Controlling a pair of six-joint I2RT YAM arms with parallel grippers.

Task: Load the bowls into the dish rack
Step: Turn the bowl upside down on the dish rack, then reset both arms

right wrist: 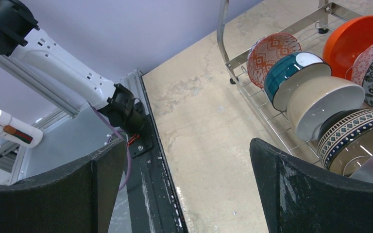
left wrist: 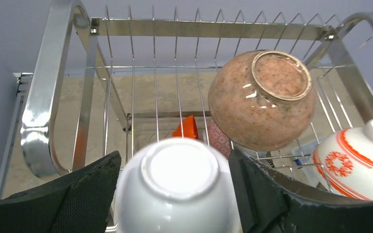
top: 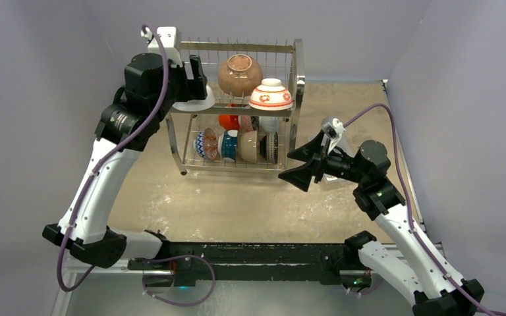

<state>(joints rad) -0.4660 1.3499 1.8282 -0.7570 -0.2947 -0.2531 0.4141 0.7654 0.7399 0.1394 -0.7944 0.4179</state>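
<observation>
The steel dish rack (top: 298,72) stands at the back of the table. My left gripper (top: 194,82) is opening around a plain white bowl (left wrist: 177,189), bottom-up at the left end of the upper shelf (left wrist: 199,28). On that shelf a tan-brown speckled bowl (top: 240,74) and a red-and-white bowl (top: 271,95) lie to its right. Several bowls stand in the lower shelf (right wrist: 272,51), among them a teal one (right wrist: 291,73) and an orange one (right wrist: 352,36). My right gripper (top: 288,166) is open and empty, above the table just right of the rack's lower shelf.
A clear plastic box (left wrist: 305,154) shows through the rack wires, on the table to the right of the rack. Grey walls close in the back and both sides. The black base rail (top: 250,253) runs along the near edge.
</observation>
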